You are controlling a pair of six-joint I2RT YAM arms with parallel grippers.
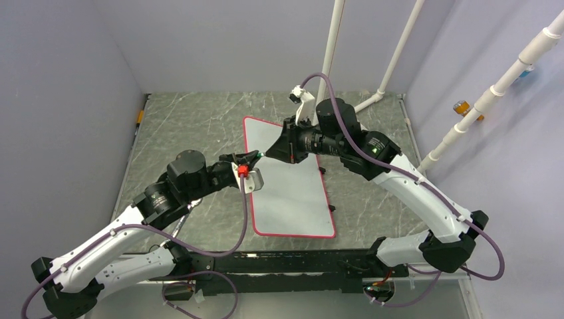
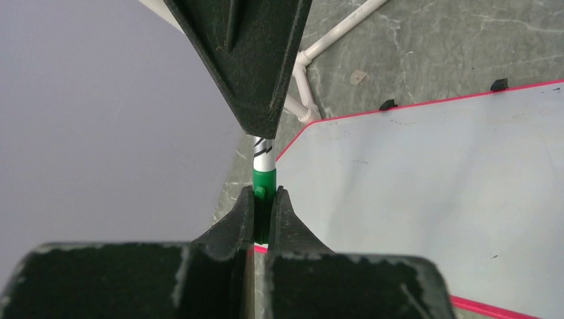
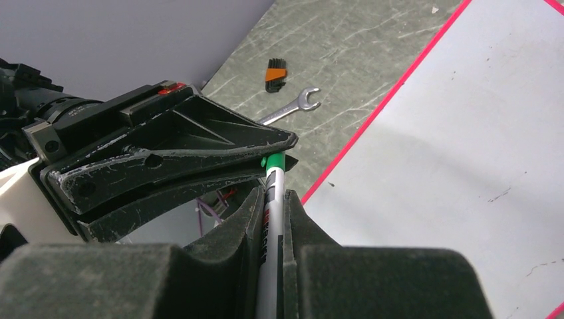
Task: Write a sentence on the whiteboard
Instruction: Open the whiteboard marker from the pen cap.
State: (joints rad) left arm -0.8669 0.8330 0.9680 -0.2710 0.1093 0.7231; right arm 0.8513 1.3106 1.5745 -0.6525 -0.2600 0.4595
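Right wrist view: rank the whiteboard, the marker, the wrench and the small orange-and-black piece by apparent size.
1. whiteboard
2. marker, though nearness to the camera enlarges it
3. wrench, partly hidden
4. orange-and-black piece

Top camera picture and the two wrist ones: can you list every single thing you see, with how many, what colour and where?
whiteboard: one, white with a red rim, flat on the table in the middle; no writing visible
marker: one, white barrel with a green cap, held above the board's left edge
wrench: one, silver, on the table beside the board
small black and orange thing: one, on the table near the wrench
pipes: three, white, at the back right
table: one, grey-green marbled, under everything
left gripper: one, black, shut on the marker's green cap
right gripper: one, black, shut on the marker's white barrel
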